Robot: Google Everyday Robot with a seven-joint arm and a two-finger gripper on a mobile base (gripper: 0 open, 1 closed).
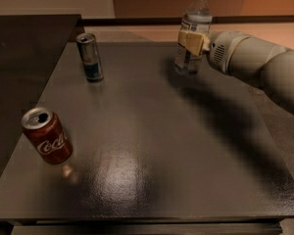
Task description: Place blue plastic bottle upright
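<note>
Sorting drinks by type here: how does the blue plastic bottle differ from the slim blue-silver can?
The blue plastic bottle is clear with a white cap; the slim can is opaque blue and silver. The bottle is taller than the can. The claw grips the bottle's middle at the table's far right; the can stands free, far left. Both are roughly upright.

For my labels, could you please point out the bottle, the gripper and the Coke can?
bottle (187,63): camera view, lower body.
gripper (191,41): camera view, between its fingertips, clamped on the bottle's middle.
Coke can (50,142): camera view, red side.
</note>
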